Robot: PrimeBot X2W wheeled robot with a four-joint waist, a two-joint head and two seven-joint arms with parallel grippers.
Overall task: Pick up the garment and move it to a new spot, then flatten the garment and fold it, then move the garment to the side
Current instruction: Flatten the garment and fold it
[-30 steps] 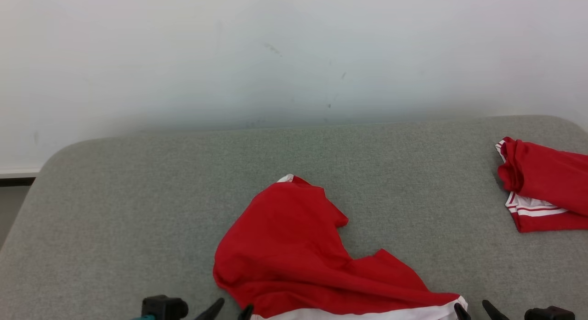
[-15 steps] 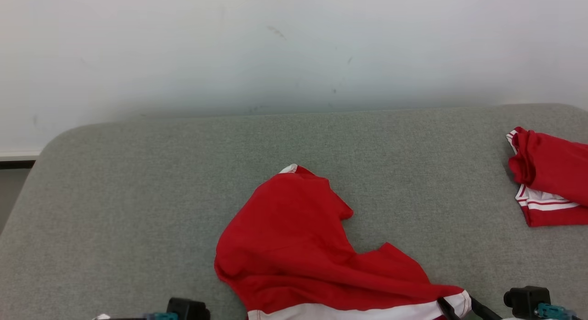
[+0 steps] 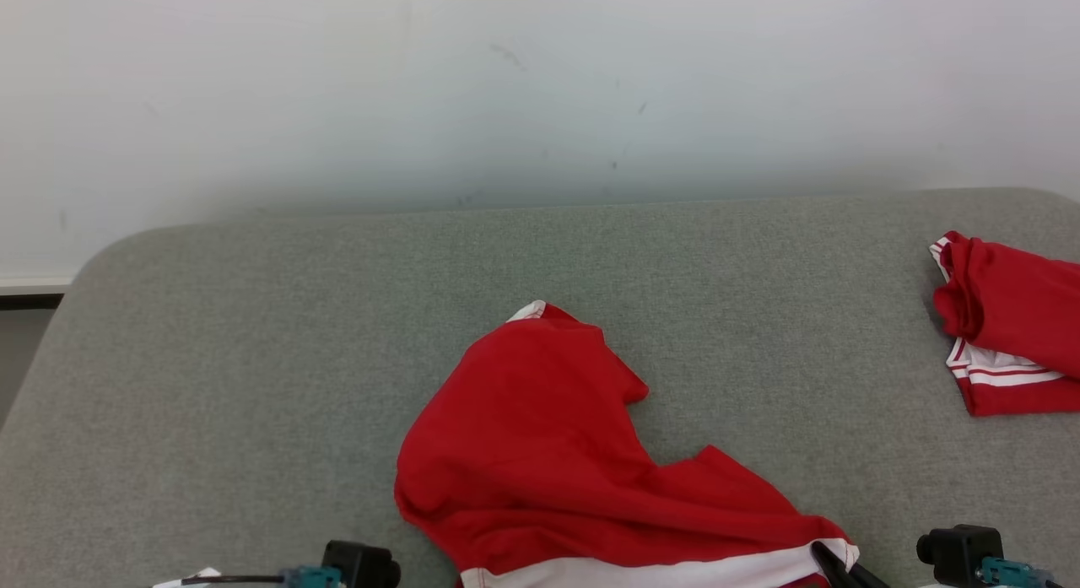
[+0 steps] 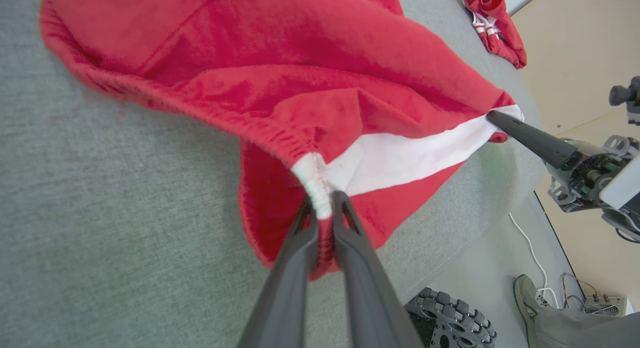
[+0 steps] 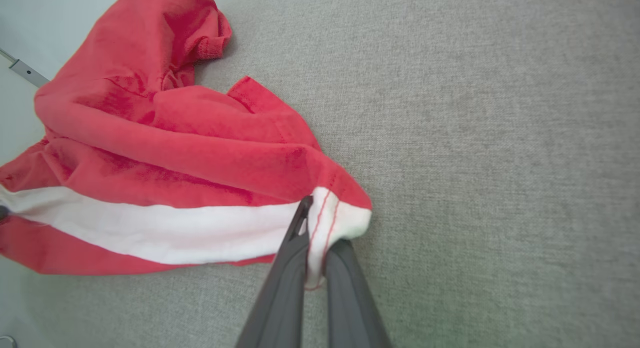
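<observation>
Position: garment (image 3: 540, 453) lies near-centre on the grey surface (image 3: 253, 360), its white band along the near edge. Left gripper (image 4: 322, 200) pinches the band's left end and right gripper (image 5: 322, 223) pinches its right corner, probably to draw the band taut for flattening. Long axis follows the band, left to right; red body trails away, one lobe pointing far. Spare red cloth (image 3: 1004, 326) far right, well apart
</observation>
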